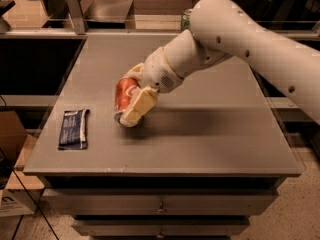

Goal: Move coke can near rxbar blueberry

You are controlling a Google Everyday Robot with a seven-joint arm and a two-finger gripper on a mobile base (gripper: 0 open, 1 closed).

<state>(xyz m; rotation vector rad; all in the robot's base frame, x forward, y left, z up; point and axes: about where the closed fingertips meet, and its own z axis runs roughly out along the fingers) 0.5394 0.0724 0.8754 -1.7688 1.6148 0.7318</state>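
The gripper (129, 98) hangs over the table (210, 149), left of its middle, with the coke can (124, 90) between its fingers. The rxbar blueberry (73, 129) lies to the gripper's left, slightly nearer the front edge. Another can (186, 19) stands far behind, to the right.

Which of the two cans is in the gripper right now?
The red coke can, clamped in the gripper above the table. The green can sits untouched at the far edge, partly hidden behind the arm.
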